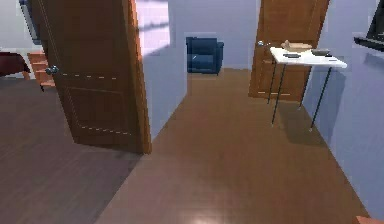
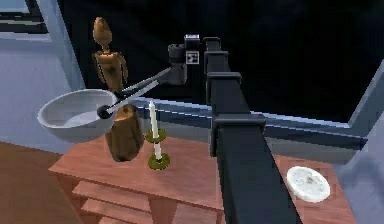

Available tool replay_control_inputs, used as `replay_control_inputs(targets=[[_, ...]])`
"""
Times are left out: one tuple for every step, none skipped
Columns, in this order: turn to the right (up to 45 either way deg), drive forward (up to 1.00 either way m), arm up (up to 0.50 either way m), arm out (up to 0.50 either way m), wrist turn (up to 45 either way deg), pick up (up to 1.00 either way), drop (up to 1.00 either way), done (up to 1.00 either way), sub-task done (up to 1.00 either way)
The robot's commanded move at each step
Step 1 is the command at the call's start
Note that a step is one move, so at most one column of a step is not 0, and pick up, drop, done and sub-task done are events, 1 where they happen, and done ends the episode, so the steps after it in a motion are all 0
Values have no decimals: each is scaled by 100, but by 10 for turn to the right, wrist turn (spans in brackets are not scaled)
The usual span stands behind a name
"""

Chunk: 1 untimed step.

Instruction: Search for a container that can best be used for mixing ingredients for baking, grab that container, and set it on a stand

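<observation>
Bowl (image 2: 78, 112), pale grey, hanging at the jaws' far end: jaws are holding it clear of the wooden bench (image 2: 190, 176). Bench is carrying a wooden figure (image 2: 112, 70), a candle (image 2: 154, 130) and a white plate (image 2: 307, 183) beneath a dark window (image 2: 300, 60). Brown plank floor (image 1: 220, 170) is stretching ahead.

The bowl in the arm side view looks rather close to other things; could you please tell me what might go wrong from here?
1. The bowl hangs from the claw right beside the wooden figure; lowering it could knock the figure over.
2. The thin candle stands close under the arm's line and might be toppled.
3. The bowl appears to hang near the left edge of the stand, so it may land partly off the top.
</observation>
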Motion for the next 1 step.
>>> replay_control_inputs(targets=[[0, 0, 0, 0, 0, 0, 100, 0, 0]])
